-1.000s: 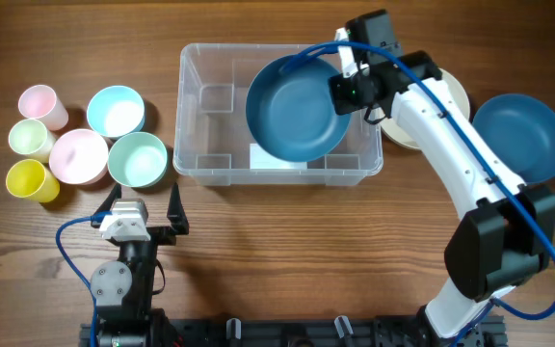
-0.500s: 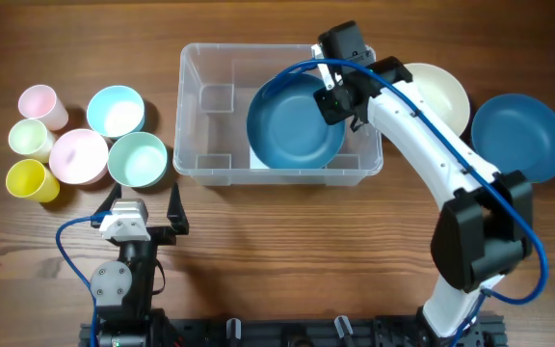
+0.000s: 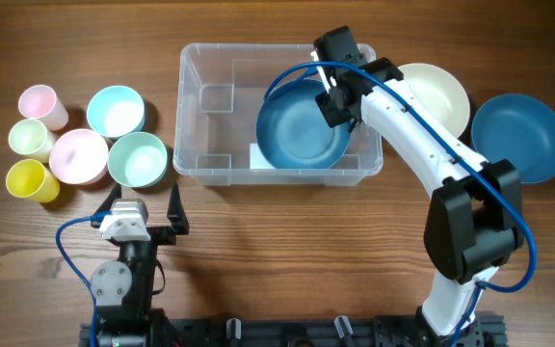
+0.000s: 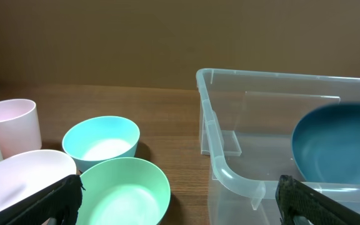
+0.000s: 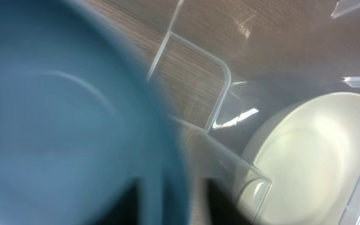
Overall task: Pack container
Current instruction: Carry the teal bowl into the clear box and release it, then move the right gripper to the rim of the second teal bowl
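Note:
The container [image 3: 191, 106], a large clear plastic bin, stands at the table's middle back, and its near corner [image 4: 230, 178] shows in the left wrist view. A dark blue bowl [image 3: 302, 130] lies inside its right half, blurred and close in the right wrist view [image 5: 55, 112]. My right gripper [image 3: 335, 96] is at the bowl's upper right rim. Its fingers [image 5: 177, 200] stand apart either side of the rim, with a gap showing beside it. My left gripper [image 3: 145, 207] rests open and empty in front of the container's left end [image 4: 183, 206].
Left of the container are a light blue bowl [image 3: 116, 110], a mint bowl [image 3: 138, 159], a pink bowl [image 3: 78, 156] and pink [image 3: 41, 103], pale green [image 3: 29, 138] and yellow [image 3: 29, 179] cups. A cream bowl [image 3: 436, 92] and a second blue bowl [image 3: 520, 135] lie to its right.
The right arm lowered the blue bowl into the container's right half, then its fingers parted from the rim. The left arm has not moved.

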